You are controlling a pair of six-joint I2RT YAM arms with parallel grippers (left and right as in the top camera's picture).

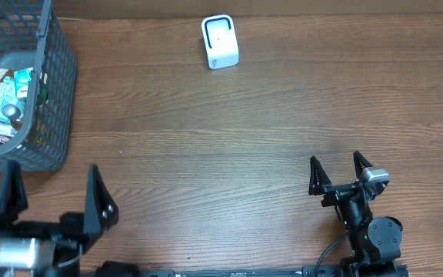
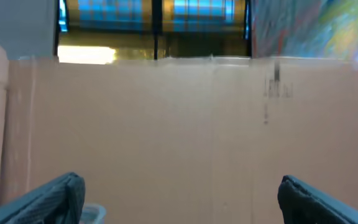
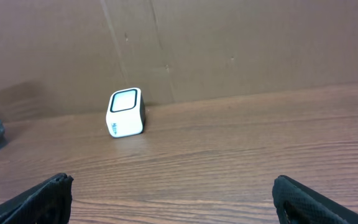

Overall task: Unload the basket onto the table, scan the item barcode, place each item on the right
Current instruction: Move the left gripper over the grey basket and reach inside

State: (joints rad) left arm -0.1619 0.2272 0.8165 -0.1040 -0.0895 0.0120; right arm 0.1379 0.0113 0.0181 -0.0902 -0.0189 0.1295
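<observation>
Packaged items [image 1: 6,100] (a crumpled jumble of white, green and red wrappers) are lying in the bottom of the dark grey plastic mesh basket [image 1: 58,77] at the far left corner of the brown wood-grain table [image 1: 206,154]. No barcode is making itself out from overhead; the print is too small to tell.

Small white box scanner [image 1: 220,42] with a dark-framed window is standing at the far edge, mid-table, well apart from the basket. From the right wrist the scanner [image 3: 126,112] is showing that window on its upper face.

Left gripper [image 1: 52,175] is moving high above the table, well above the basket, jaws spread wide, nothing between them. Right gripper [image 1: 334,158] is waiting near right, jaws likewise spread and empty, pointing toward the scanner.

Judging the step in hand as the pick. The left arm looks better placed, so it should be coming in over the rim from above rather than through the wall, and pinching one wrapper by a free edge. The jumble risks a double pick. The carry will probably need the barcode side turned down onto the window, held near and flat.
</observation>
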